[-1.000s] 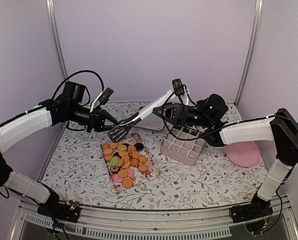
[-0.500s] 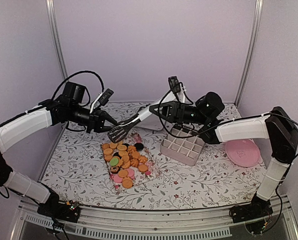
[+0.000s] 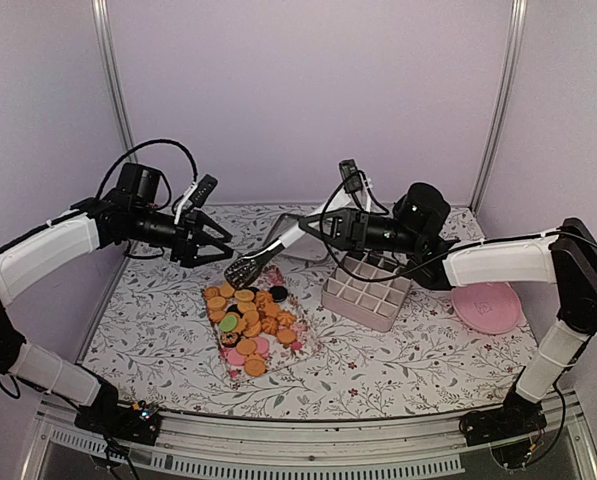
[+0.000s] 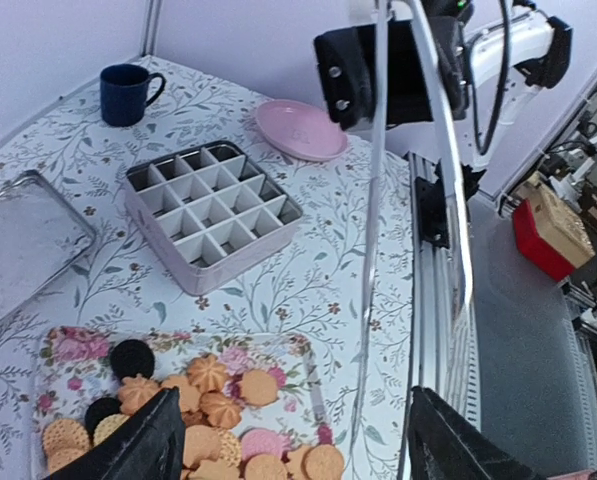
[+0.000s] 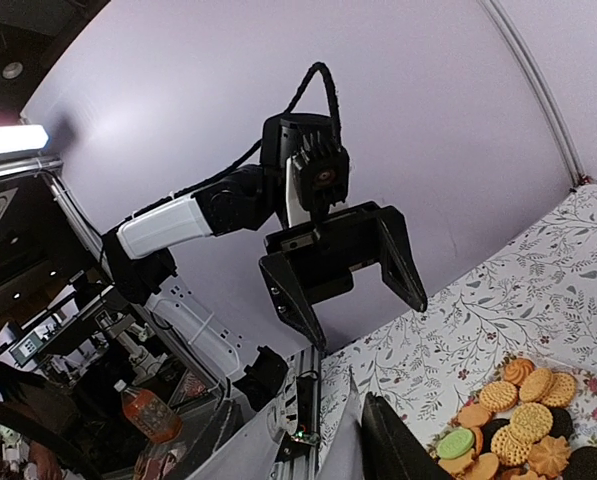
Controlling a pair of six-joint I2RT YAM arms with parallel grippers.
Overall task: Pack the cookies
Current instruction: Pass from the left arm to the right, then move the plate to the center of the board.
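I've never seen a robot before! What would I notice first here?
Probably the cookies, mostly orange with one green, spread on a flowery tray mid-table. Over their far edge hangs a pair of tongs in the right gripper, and the left gripper gapes wide open facing it.

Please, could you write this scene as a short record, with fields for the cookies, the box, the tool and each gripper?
cookies: heaped on a flowered tray, none packed yet
box: divided into cells, all empty, right of the tray in the top view
tongs: in the air over the far end of the tray, head lowest
left gripper: open, holding nothing, close to the tongs' head
right gripper: shut on the tongs' handle
other things: pink plate, blue mug, metal tray
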